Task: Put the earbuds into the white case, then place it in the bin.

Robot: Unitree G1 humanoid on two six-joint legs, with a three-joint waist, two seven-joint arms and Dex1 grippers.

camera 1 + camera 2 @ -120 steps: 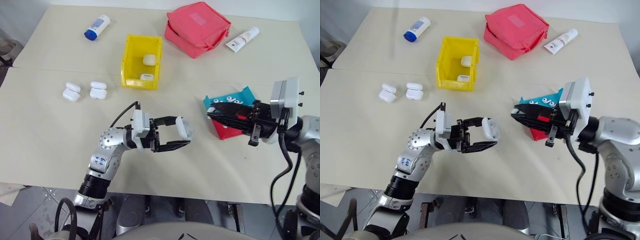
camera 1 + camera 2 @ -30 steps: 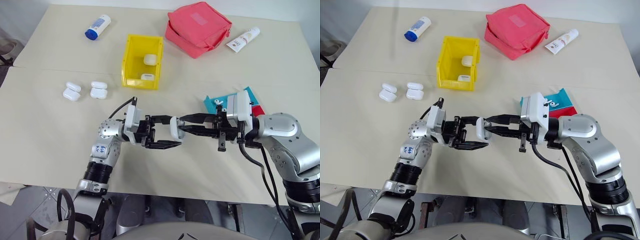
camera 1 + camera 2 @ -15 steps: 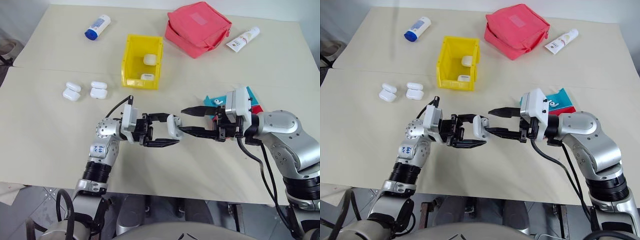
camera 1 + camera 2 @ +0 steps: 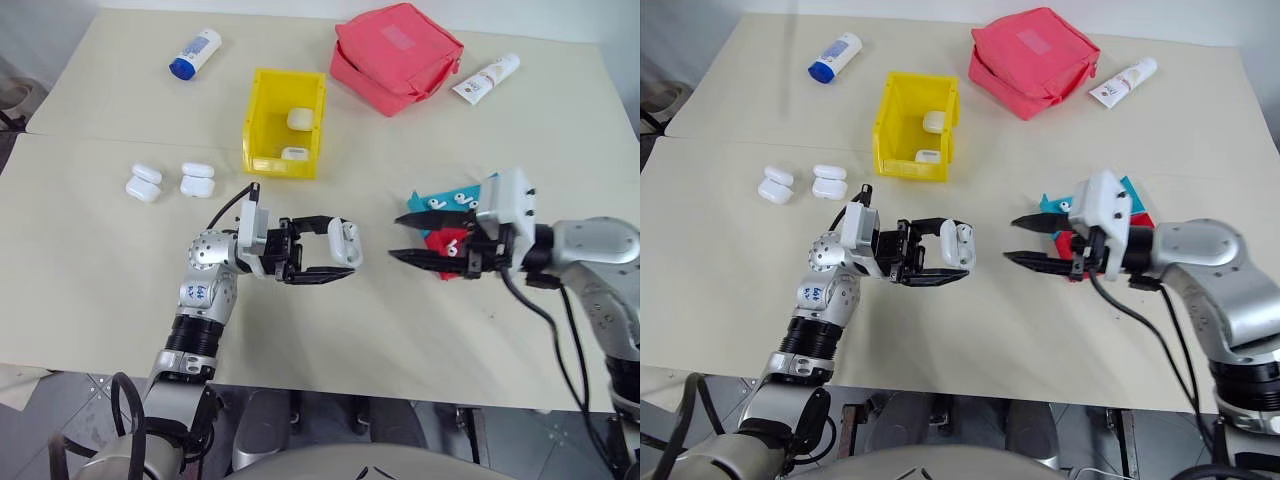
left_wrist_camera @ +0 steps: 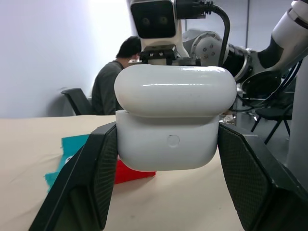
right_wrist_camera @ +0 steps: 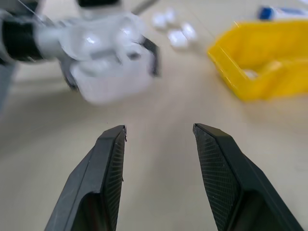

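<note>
White case (image 4: 344, 243) is being pinched, lid open, by the left gripper (image 4: 338, 259), its long axis running crosswise between the fingers. Right gripper (image 4: 406, 237) is being held spread and empty, pointing toward the case.

Glossy plastic white case (image 5: 174, 115) — matt table (image 4: 120, 270) (cloth pouch (image 4: 395, 55)).

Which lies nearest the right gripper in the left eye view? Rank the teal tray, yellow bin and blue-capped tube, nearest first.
From the right gripper:
1. Teal tray, right beside it, near the table's right side.
2. Yellow bin, farther back, toward the left.
3. Blue-capped tube, at the far left corner.
</note>
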